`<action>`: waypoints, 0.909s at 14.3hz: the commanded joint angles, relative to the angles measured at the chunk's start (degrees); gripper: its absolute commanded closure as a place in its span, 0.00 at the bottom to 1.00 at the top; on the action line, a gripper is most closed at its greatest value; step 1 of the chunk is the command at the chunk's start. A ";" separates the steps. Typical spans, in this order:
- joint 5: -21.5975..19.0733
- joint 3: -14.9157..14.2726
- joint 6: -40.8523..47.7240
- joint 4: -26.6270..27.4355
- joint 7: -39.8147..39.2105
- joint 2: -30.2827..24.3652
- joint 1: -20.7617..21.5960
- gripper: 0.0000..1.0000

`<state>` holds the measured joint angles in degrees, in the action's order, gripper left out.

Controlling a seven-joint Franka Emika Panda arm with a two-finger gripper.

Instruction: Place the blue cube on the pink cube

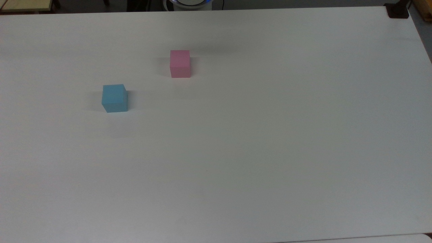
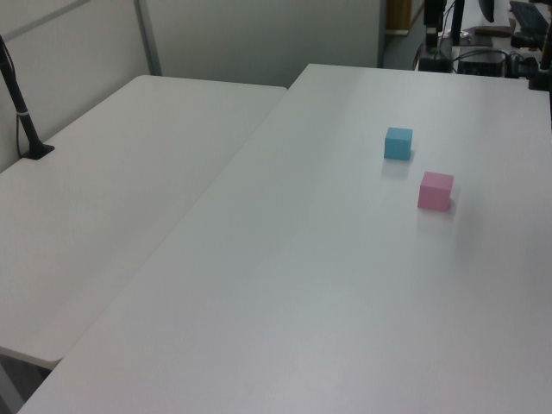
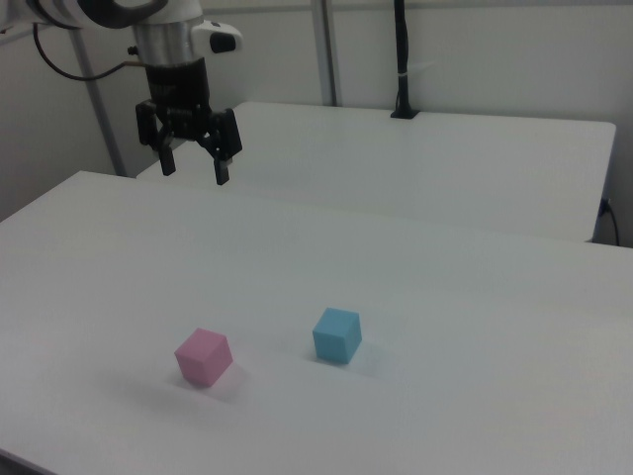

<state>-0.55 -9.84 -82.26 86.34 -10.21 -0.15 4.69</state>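
The blue cube [image 1: 115, 98] [image 2: 398, 143] [image 3: 337, 334] rests on the white table [image 1: 256, 135], nothing touching it. The pink cube [image 1: 180, 63] [image 2: 435, 191] [image 3: 203, 356] sits apart from it, up and to the right in the top view and to the blue cube's left in the right view. In the right view my gripper [image 3: 195, 170] hangs high over the table's far side, well above and behind both cubes. Its fingers [image 3: 223, 163] are spread wide, open with nothing between them.
A second white table [image 2: 112, 207] adjoins the first along a seam. A black post [image 2: 21, 112] [image 3: 401, 59] stands clamped at the second table's far edge. A dark clamp [image 1: 397, 11] sits at the top view's upper right corner.
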 commanded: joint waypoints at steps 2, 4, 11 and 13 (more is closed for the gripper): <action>0.99 -0.17 1.41 6.00 -3.31 -3.62 -0.29 0.00; 0.99 -0.35 -0.25 9.53 -6.92 -5.13 -1.52 0.00; 0.99 -0.35 -19.85 19.29 -9.65 -2.76 -8.02 0.00; 0.99 -0.35 -24.23 20.61 -12.89 -0.31 -9.25 0.00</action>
<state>-0.55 -10.44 -101.68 104.62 -20.03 -1.54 -3.41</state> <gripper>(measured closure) 0.000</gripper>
